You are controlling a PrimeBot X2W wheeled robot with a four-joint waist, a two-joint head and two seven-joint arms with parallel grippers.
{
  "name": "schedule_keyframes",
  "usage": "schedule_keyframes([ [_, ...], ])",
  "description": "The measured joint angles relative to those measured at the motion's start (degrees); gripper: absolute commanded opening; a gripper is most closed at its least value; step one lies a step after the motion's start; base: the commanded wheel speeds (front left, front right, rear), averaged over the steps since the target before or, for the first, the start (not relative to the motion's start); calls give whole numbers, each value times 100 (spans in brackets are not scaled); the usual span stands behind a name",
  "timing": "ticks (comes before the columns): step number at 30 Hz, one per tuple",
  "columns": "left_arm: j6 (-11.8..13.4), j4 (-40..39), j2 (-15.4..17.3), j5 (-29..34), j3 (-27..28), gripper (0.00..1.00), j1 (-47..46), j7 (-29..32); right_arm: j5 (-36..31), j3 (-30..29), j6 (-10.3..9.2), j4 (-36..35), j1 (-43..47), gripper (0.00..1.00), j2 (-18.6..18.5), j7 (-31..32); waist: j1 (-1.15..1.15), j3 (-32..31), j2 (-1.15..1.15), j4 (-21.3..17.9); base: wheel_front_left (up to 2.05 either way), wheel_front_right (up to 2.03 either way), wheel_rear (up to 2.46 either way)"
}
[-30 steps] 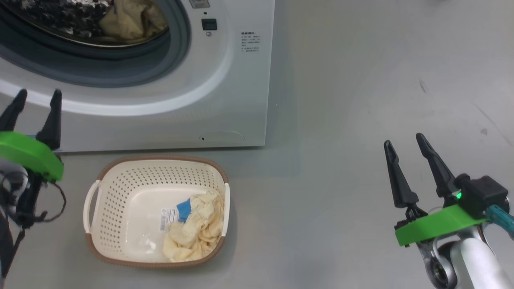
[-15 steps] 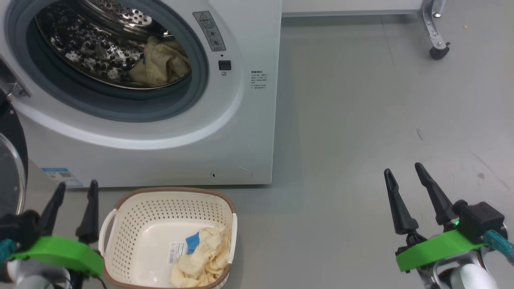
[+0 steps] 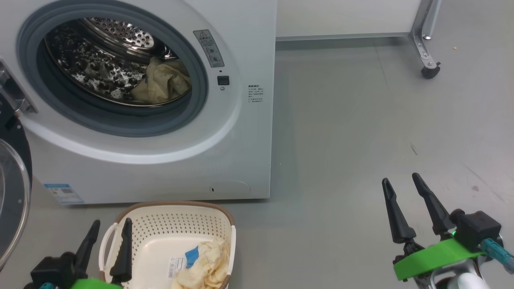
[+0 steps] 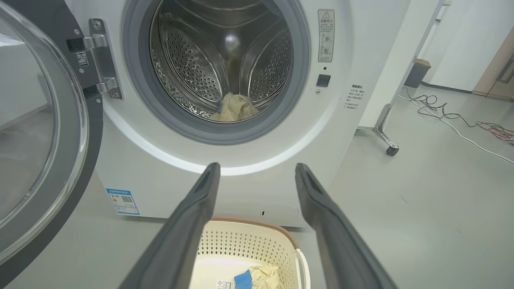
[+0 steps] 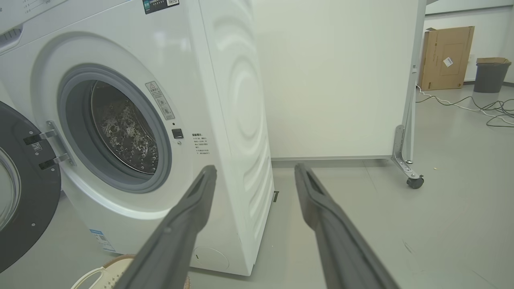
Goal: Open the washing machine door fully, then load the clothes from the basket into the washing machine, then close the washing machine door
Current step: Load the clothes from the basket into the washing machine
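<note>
Head view: your left claw [image 3: 112, 222] is released, with the basket [image 3: 176, 212] of clothes [image 3: 204, 265] just to its right. Your right claw [image 3: 400, 178], also released, is well apart from them.

Left wrist: the washer [image 4: 140, 188] is ahead of the claw, its door [image 4: 90, 152] stands open to the left, and more clothes lie in the drum [image 4: 192, 60].

Right wrist: the washer is left of your claw.

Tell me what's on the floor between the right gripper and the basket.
Nothing: in the head view, the grey floor between the right gripper and the basket is bare.
</note>
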Motion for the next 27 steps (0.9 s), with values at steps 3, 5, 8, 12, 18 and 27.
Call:
schedule_keyframes([
  [3,-54,-1,-113,151,83,100,5,0,0,2,0,0,-4,100,1,0,0,-1,0,-31,0,0,0],
  [5,-85,-1,-176,245,129,100,5,0,0,7,0,0,-4,100,1,0,0,8,0,-47,0,0,0],
  [8,-146,5,-264,355,137,100,6,0,0,16,0,5,-4,100,1,0,0,31,0,-68,0,0,0],
  [12,-201,24,-355,464,179,100,6,0,0,29,0,33,-4,100,3,0,0,60,0,-90,0,0,0],
  [18,-302,76,-423,601,305,100,7,0,0,35,0,59,-4,100,4,0,0,94,0,-115,0,0,0],
  [27,-356,135,-544,703,315,100,7,0,0,34,0,59,-4,100,7,0,1,117,0,-108,0,0,0],
])
